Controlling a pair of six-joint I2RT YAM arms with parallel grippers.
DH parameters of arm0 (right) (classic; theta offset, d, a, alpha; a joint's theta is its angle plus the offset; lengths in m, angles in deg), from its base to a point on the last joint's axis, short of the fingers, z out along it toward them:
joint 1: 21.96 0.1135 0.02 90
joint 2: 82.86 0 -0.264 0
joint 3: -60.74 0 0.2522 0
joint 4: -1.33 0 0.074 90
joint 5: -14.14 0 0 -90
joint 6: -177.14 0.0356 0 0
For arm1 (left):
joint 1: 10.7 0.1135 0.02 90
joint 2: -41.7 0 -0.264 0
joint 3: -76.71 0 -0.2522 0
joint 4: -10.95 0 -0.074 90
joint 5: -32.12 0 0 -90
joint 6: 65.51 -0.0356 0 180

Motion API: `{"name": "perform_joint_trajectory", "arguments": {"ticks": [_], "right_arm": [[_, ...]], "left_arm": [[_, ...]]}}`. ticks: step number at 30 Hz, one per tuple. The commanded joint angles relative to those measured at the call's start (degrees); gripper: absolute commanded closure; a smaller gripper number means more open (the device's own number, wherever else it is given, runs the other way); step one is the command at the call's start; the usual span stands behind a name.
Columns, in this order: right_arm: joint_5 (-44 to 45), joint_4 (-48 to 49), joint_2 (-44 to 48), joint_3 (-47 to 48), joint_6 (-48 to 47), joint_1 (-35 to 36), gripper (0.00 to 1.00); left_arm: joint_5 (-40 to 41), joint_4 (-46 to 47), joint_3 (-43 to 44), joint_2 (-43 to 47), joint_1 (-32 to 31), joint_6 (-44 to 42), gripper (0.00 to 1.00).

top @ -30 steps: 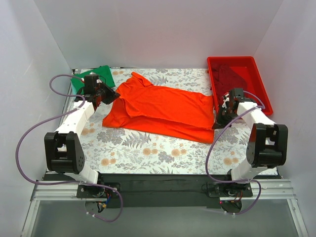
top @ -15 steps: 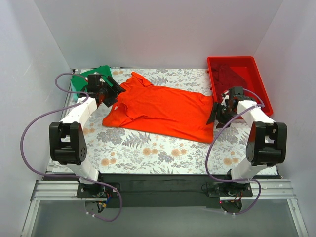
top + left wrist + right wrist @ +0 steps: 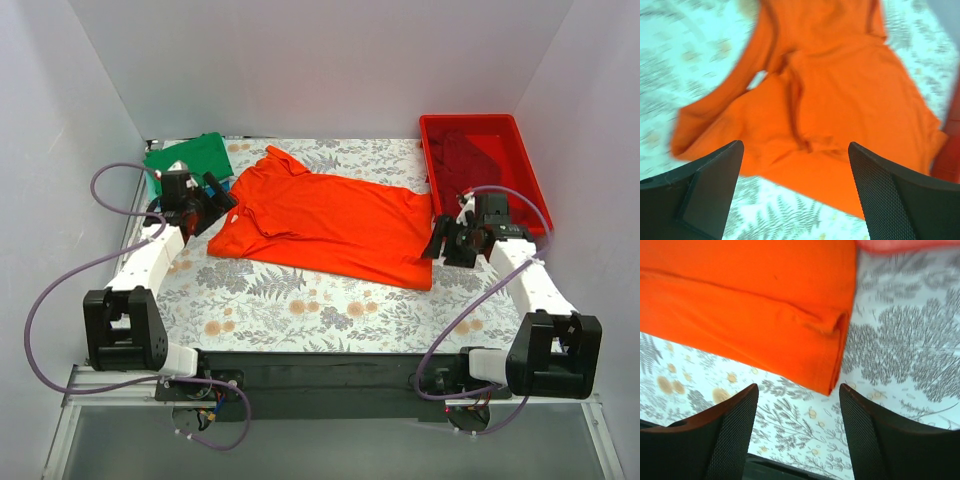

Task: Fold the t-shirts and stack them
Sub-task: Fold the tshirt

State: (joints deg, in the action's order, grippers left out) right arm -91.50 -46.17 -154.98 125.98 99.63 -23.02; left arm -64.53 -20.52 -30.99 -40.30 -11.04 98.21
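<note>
A bright orange-red t-shirt (image 3: 325,225) lies folded lengthwise across the middle of the floral table (image 3: 300,300). My left gripper (image 3: 221,195) hovers open at its left sleeve end, nothing between the fingers; in the left wrist view the orange-red shirt (image 3: 840,90) lies just beyond the left gripper (image 3: 795,147). My right gripper (image 3: 440,245) stands open at the shirt's right hem; its wrist view shows the doubled hem corner of the shirt (image 3: 740,300) ahead of the right gripper (image 3: 797,387). A folded green t-shirt (image 3: 190,158) lies at the back left. A dark red t-shirt (image 3: 465,155) lies in the bin.
The red plastic bin (image 3: 520,150) stands at the back right, close behind my right gripper. White walls enclose the table on the left, the back and the right. Purple cables loop beside both arms.
Both grippers went from shut on the orange-red shirt's ends to open, letting it go. The left gripper has shifted slightly outward and toward the near edge; the shirt has settled flat.
</note>
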Motion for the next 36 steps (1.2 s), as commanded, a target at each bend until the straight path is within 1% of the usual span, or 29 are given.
{"name": "perform_joint_trajectory", "arguments": {"ticks": [1, 4, 9, 18, 24, 29, 36], "right_arm": [[0.4, 0.2, 0.4, -4.5, 1.1, -0.1, 0.31], [1.0, 0.8, 0.8, -7.5, 1.4, -0.1, 0.37], [2.1, 0.8, 1.0, -8.2, 1.9, -0.1, 0.41], [2.7, 2.1, 0.4, -11.3, 2.5, -0.1, 0.46], [1.1, 6.3, -1.5, -12.5, 3.1, -0.1, 0.47], [0.9, 8.2, -4.4, -12.4, 3.2, -0.2, 0.49], [-0.4, 10.3, -6.5, -12.5, 3.8, -0.1, 0.53]], "left_arm": [[2.1, -2.9, -5.3, 4.0, 3.1, -4.2, 0.16], [2.9, -3.2, -9.0, 5.0, 3.9, -5.0, 0.20], [2.9, -3.1, -12.0, 3.7, 4.7, -5.2, 0.25], [1.4, -1.7, -12.7, -0.6, 5.9, -6.1, 0.28], [0.1, -1.3, -12.4, -2.6, 7.1, -6.1, 0.34], [-0.7, -0.9, -12.5, -3.4, 7.5, -6.1, 0.36], [-2.9, 0.0, -11.7, -6.5, 8.2, -5.9, 0.44]]}}
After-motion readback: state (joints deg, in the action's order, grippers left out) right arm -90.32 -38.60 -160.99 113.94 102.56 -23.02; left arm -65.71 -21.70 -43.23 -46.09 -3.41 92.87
